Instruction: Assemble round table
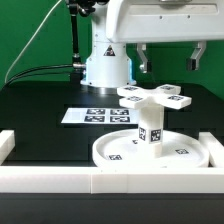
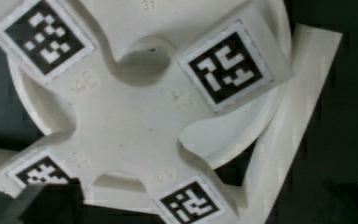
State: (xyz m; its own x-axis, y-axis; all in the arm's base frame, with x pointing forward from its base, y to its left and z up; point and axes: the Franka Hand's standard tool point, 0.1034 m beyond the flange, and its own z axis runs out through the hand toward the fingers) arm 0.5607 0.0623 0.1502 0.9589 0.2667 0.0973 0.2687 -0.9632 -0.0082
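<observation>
The large white disc [image 1: 185,152] lies flat at the front of the table, against the white wall. The short cylinder leg [image 1: 150,128] stands upright on it. The cross-shaped piece [image 1: 150,96] sits on top of the leg, its arms carrying square tags. My gripper [image 1: 170,62] hangs above the cross-shaped piece, open and empty, its fingers wide apart and clear of it. The wrist view looks straight down on the cross-shaped piece [image 2: 131,110], with its solid centre and tagged arms. The disc [image 2: 247,135] shows beneath it. My fingers do not show clearly there.
The marker board [image 1: 95,116] lies on the black table behind the disc, toward the exterior view's left. A low white wall [image 1: 110,180] runs along the front and both sides. The arm's white base [image 1: 107,65] stands at the back.
</observation>
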